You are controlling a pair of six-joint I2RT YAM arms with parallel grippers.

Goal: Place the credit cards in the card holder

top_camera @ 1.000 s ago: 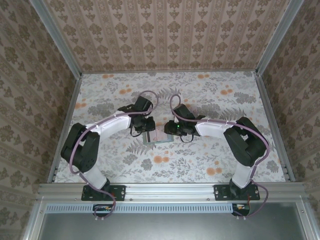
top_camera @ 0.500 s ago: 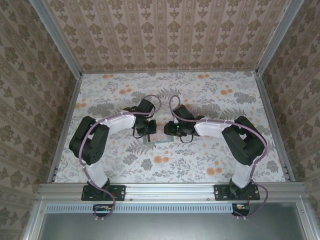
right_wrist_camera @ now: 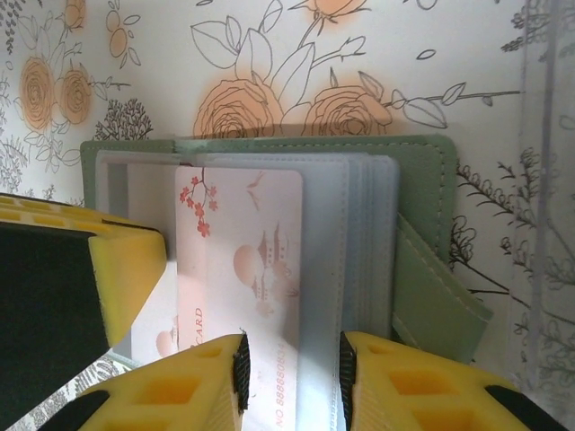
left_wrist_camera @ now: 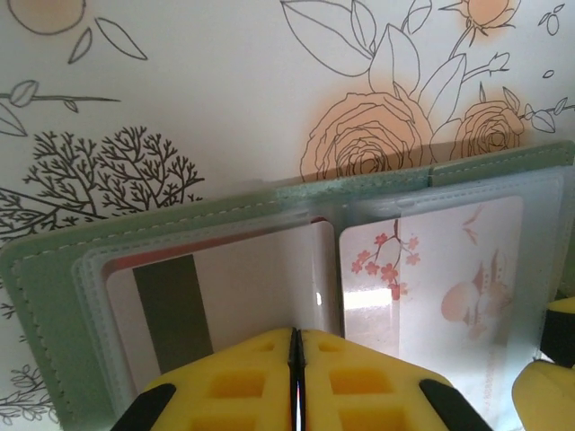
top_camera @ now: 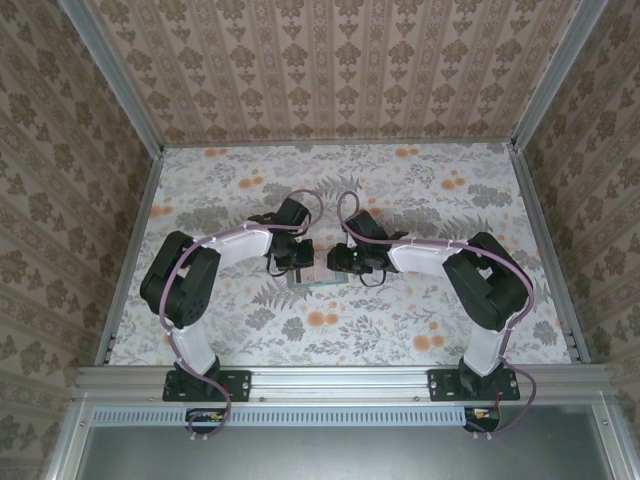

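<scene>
The card holder (top_camera: 308, 276) lies open on the floral table between both grippers, a grey-green cover (left_wrist_camera: 54, 296) with clear sleeves. In its left page sits a white credit card with a dark grey stripe (left_wrist_camera: 225, 287); a blossom-printed card (left_wrist_camera: 440, 269) sits in the right page. My left gripper (left_wrist_camera: 295, 377) is nearly shut, its yellow tips over the striped card's near edge. The right gripper (right_wrist_camera: 289, 368) stands partly open over the blossom card (right_wrist_camera: 238, 260) and the sleeve edges, which lie flat between its fingers. In the top view the left gripper (top_camera: 290, 262) and right gripper (top_camera: 337, 262) meet over the holder.
The holder's strap (right_wrist_camera: 440, 287) sticks out at its right side. The left gripper's yellow finger (right_wrist_camera: 81, 269) sits close beside the right gripper. Patterned walls (top_camera: 330, 70) with metal rails surround the floral table (top_camera: 400, 330).
The left arm has drawn its elbow in and moved its gripper a little right over the holder, closing slightly. The right arm has held still.
</scene>
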